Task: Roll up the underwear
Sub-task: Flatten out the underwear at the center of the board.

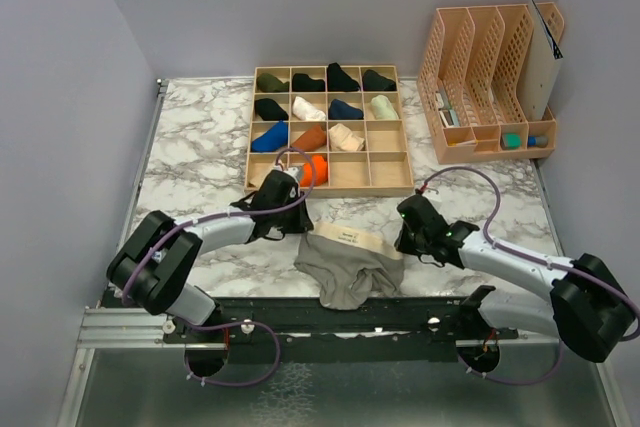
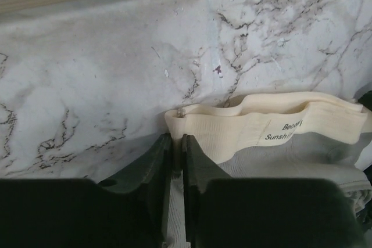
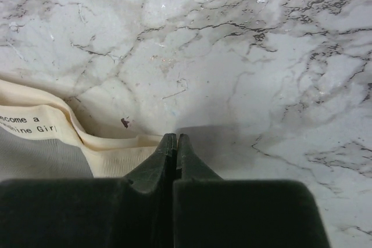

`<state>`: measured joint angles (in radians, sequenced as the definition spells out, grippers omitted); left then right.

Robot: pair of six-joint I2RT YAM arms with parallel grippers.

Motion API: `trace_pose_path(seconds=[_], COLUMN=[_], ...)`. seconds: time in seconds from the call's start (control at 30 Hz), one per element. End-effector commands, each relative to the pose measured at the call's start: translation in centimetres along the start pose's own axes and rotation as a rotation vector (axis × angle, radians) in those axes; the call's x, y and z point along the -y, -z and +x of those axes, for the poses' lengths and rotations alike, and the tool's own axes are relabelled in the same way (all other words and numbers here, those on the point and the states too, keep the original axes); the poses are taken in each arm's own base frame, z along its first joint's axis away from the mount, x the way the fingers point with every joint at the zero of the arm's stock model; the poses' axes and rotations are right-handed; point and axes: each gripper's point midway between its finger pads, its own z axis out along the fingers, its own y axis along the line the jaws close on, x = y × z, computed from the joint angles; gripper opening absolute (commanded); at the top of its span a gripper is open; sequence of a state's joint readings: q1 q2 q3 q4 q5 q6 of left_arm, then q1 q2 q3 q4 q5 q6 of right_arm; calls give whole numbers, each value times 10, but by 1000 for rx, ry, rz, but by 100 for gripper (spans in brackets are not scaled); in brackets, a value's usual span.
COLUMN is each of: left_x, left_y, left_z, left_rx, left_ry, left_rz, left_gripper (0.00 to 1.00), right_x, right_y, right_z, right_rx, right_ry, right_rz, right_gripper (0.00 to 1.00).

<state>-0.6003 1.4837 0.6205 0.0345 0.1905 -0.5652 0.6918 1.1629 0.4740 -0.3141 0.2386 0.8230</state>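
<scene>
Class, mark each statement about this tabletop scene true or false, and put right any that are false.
1. The underwear lies on the marble table between the two grippers. True.
2. The underwear is already rolled up. False: it lies spread flat.
3. The left gripper is pinching one end of the cream band. True.
4. The right gripper is wide open. False: it is shut, at the band's other end.
5. Every compartment of the wooden tray is empty. False: many hold rolled cloths.
</scene>
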Motion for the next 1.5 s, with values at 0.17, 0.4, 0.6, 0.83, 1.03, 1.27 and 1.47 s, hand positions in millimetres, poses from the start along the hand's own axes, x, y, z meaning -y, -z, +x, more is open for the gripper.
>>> trace_pose_path(seconds=[0.17,0.4,0.6,0.83,1.03,1.27,1.47], left_x=[1,33,46,63,70,34,6], left_y=[52,144,187,234,256,169,99], left_z=[-24,-39,-16,0,-7,-7,-33], left_rx=[148,308,284,263,243,89,137], left_ry=[22,88,128,179,173,133,64], left_rz=[-72,35,119,209,178,-39,-158], left_gripper=[0,0,0,0,0,5,8], right_x=[-36,-87,-105,-110,-111,-68,-52], right_y=[45,134,196,254,250,100,21], right_z=[-37,-53,-37,-15,-27,-60,-106], right_rx=[72,169,108,24,17,8,104], right_ry=[143,234,290,288,226,252,289], right_rz=[-166,-574,-807,-1013,-934,-260,-39], right_gripper=[0,0,1,0,1,0,0])
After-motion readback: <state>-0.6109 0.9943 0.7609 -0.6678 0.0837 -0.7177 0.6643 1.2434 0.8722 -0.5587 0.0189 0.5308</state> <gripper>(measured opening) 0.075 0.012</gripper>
